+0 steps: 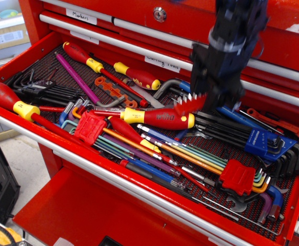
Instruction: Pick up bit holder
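The bit holder (189,104) is a narrow red strip with a row of short silver bits pointing up. It hangs tilted above the open drawer, its right end pinched in my gripper (211,98). The gripper is blurred by motion and sits well above the tools, over the middle right of the drawer. Its fingers are closed on the strip's right end. The strip's left end sticks out free over a red-and-yellow screwdriver (157,118).
The red drawer (87,159) holds several red-and-yellow screwdrivers, a blue hex-key holder (259,141), two red hex-key holders (89,127) (237,177) with coloured keys, and black keys (41,91) at the left. Closed drawer fronts stand behind the arm.
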Robot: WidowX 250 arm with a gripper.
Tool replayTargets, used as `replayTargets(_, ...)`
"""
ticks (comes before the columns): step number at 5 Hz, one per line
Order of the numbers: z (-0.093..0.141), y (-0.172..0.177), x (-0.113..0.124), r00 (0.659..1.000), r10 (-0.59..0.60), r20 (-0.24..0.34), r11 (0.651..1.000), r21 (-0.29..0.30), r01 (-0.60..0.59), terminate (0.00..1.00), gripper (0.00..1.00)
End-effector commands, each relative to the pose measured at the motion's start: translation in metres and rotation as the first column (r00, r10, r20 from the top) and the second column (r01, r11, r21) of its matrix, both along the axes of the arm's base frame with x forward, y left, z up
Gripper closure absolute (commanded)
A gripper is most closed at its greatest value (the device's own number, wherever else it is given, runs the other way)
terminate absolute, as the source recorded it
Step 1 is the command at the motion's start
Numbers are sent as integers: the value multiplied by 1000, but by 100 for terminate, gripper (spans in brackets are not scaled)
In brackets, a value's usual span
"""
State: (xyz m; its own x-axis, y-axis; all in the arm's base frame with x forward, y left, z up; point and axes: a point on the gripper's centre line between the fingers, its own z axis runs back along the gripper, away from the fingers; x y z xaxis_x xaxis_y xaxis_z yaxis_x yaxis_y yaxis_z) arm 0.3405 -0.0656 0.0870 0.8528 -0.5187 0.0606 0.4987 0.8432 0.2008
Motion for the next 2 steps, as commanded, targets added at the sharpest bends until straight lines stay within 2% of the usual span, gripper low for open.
replayTargets(1, 78, -12, 14, 1000, 16, 6, 1000, -13, -16, 0, 100)
replayTargets(2, 88, -19, 13, 999, 23, 26, 1000, 16, -24, 100, 100)
